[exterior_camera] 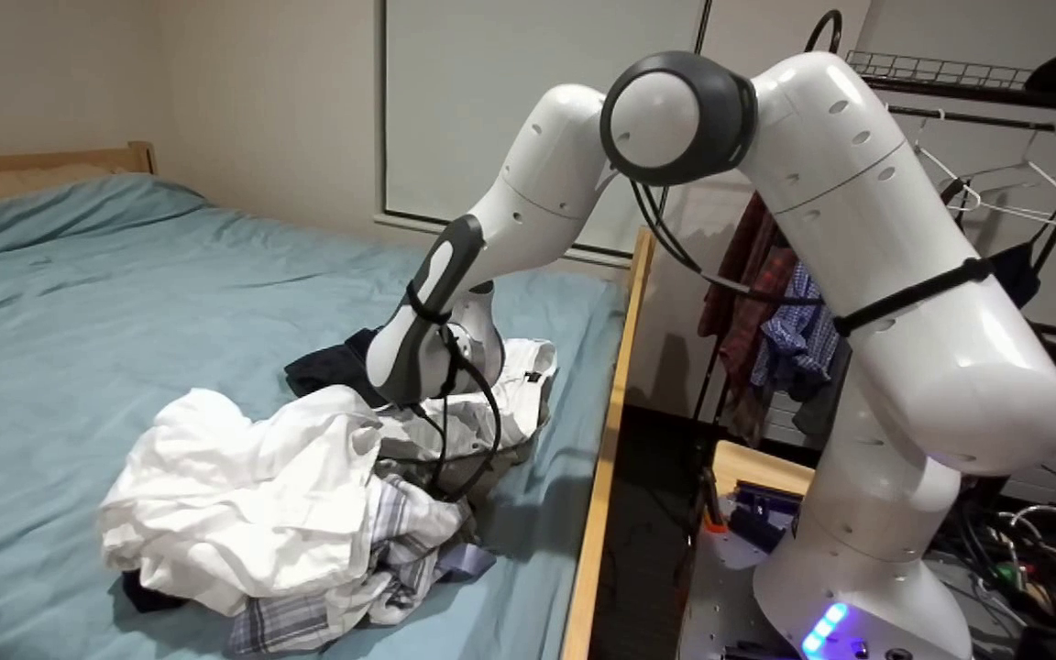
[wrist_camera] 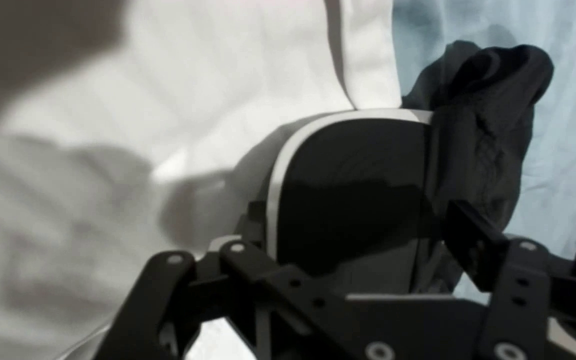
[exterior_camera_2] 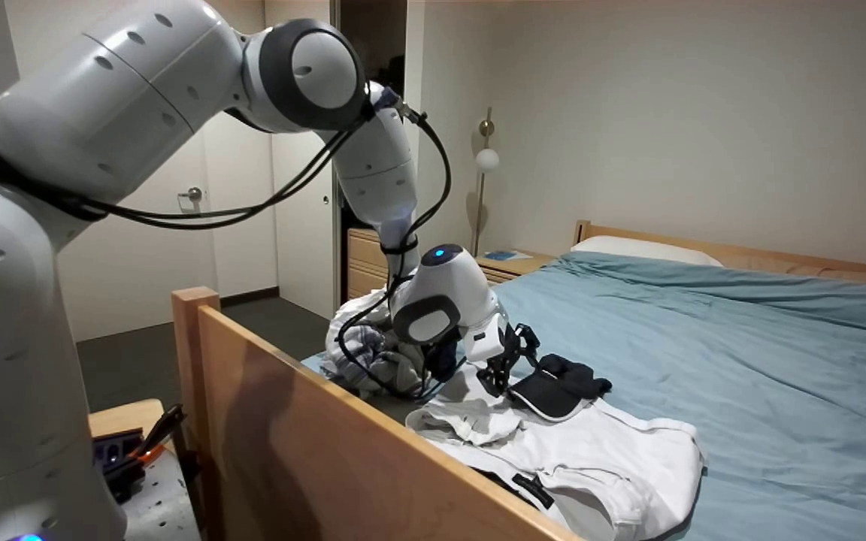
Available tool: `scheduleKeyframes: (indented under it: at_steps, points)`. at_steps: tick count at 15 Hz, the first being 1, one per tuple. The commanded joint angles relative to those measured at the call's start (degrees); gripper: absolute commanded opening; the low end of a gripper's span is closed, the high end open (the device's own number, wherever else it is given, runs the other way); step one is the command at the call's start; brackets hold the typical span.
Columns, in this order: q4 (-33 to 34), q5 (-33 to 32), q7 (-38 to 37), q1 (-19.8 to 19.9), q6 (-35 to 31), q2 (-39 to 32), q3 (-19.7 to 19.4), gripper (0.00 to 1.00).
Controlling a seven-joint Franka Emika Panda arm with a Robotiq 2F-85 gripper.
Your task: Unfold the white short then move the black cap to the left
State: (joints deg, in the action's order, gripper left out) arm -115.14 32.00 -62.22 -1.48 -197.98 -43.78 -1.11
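Note:
The white short [exterior_camera_2: 613, 447] lies spread on the bed, its waistband and dark label toward the footboard; part of it also shows as pale fabric [wrist_camera: 248, 65] in the wrist view. Resting partly on the short is the black cap [exterior_camera_2: 564, 379], its pale-edged brim [wrist_camera: 348, 155] lying toward my gripper [wrist_camera: 358, 216]. The jaws stand wide apart across the brim. One finger [wrist_camera: 255, 220] is beside the brim's outer edge, perhaps partly beneath it; the opposite finger [wrist_camera: 473, 230] is over the crown side. In an exterior view my wrist hides the fingers and part of the cap [exterior_camera: 326, 367].
A large heap of white cloth [exterior_camera: 244, 504] with grey-and-white patterned cloth [exterior_camera: 308, 619] lies beside the arm on the blue bed sheet [exterior_camera: 170, 302]. A wooden footboard [exterior_camera_2: 343, 421] rises between the robot base and the bed. Cables [exterior_camera: 491, 431] hang from the wrist close to the clothes.

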Motion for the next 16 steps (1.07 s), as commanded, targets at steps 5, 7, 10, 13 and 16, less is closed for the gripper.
scheduleKeyframes:
  at_steps: [5,7,10,13,16]
  points:
    - [4.29,1.56,-2.76,-14.3,-0.1,-2.58,-15.02,0.34]
    - [3.64,0.6,-3.11,-14.25,-0.08,-2.81,-14.88,0.2]
    - [2.46,0.73,-2.4,-12.88,0.54,-2.95,-13.76,0.09]
    - [1.69,1.01,-1.73,-12.29,3.59,-1.89,-15.89,0.08]
    - [0.58,2.15,-2.24,-11.98,7.18,-0.2,-20.57,0.07]
